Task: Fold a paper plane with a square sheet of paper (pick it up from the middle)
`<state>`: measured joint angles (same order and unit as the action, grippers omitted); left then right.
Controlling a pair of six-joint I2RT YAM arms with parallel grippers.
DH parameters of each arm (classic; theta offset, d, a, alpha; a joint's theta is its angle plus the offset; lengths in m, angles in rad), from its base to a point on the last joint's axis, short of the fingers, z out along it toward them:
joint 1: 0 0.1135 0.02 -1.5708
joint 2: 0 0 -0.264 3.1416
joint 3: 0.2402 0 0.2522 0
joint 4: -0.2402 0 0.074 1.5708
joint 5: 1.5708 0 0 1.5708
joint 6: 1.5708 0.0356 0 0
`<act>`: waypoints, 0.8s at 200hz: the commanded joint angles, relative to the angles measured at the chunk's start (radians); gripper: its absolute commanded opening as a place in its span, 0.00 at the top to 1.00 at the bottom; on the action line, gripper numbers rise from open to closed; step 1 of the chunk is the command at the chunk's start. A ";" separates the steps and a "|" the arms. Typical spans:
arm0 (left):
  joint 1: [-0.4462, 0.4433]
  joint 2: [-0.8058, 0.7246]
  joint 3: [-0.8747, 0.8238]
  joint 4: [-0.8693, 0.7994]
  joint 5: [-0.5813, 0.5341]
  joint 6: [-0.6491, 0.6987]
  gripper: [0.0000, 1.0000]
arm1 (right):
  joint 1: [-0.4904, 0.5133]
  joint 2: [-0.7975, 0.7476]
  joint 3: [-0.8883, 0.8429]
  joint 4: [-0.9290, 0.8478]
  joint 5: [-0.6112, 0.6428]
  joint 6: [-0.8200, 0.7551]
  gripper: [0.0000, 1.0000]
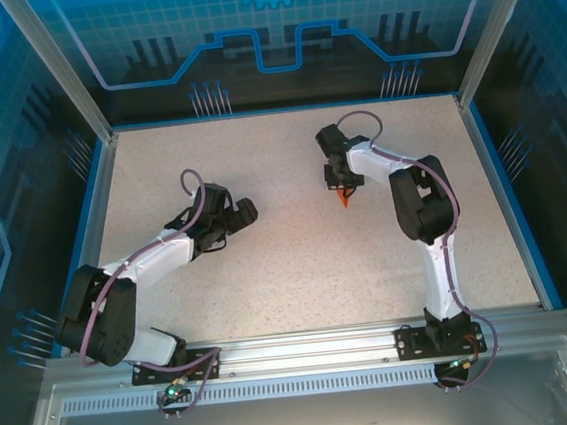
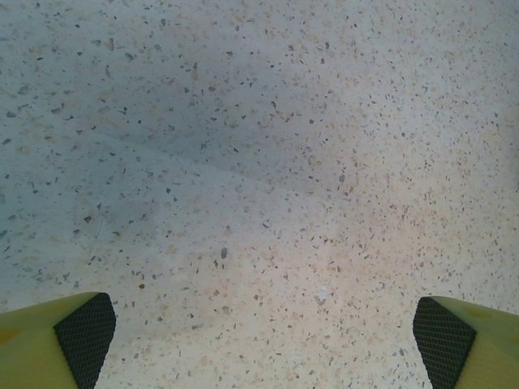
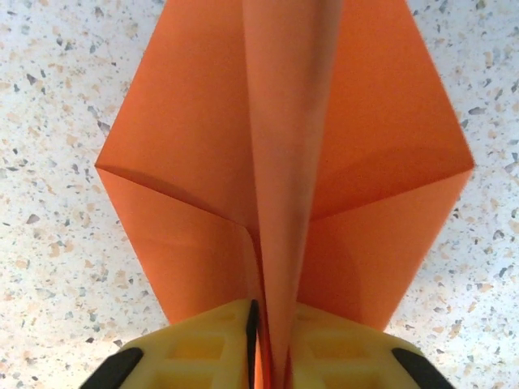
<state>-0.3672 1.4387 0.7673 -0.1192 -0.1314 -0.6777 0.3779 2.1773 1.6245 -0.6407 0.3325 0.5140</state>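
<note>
**Yellow fingers clamp the paper plane by its centre fold**

Closest to the lens, the right gripper is pressed shut on the plane's middle ridge. The crease runs straight out ahead of the fingertips, and the two orange wings fan out to either side of the jaws. Holding it by the spine looks deliberate: it keeps the doubled layers together and leaves both flaps free to spread. From overhead, just an orange tip pokes out beneath that gripper, over the speckled table; I cannot tell whether it touches the surface.

The left gripper is well off to the holding tool's left. Its black pads are spread wide with bare table between them and nothing gripped. It seems parked clear so the plane can be handled single-handed. Folding appears essentially done.
</note>
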 commanded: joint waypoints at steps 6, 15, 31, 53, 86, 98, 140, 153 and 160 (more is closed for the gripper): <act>0.008 -0.030 -0.013 -0.028 -0.024 0.021 0.01 | -0.017 0.015 0.029 -0.035 -0.013 -0.006 0.79; 0.009 -0.032 -0.011 -0.032 -0.025 0.020 0.02 | -0.017 0.006 0.032 -0.039 -0.017 -0.008 0.78; 0.011 -0.042 -0.009 -0.042 -0.033 0.023 0.02 | -0.016 -0.035 0.030 -0.043 -0.023 -0.005 0.73; 0.012 -0.069 0.000 -0.071 -0.054 0.032 0.02 | -0.016 -0.138 0.003 -0.037 -0.030 0.000 0.64; 0.025 -0.123 0.017 -0.132 -0.108 0.053 0.02 | -0.019 -0.331 -0.077 -0.016 0.011 0.001 0.46; 0.034 -0.146 0.024 -0.152 -0.127 0.067 0.01 | -0.023 -0.408 -0.121 -0.002 0.040 0.009 0.38; 0.104 -0.232 0.025 -0.172 -0.194 0.144 0.02 | -0.085 -0.714 -0.372 0.134 0.170 0.006 0.10; 0.136 -0.259 0.005 -0.143 -0.219 0.175 0.01 | -0.122 -0.795 -0.453 0.179 0.216 -0.004 0.01; 0.157 -0.272 -0.012 -0.120 -0.231 0.193 0.02 | -0.145 -0.831 -0.502 0.203 0.230 -0.018 0.01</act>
<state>-0.2680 1.2201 0.7696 -0.2588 -0.2848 -0.5709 0.3023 1.4281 1.2552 -0.5228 0.4519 0.5175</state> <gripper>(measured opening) 0.985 0.983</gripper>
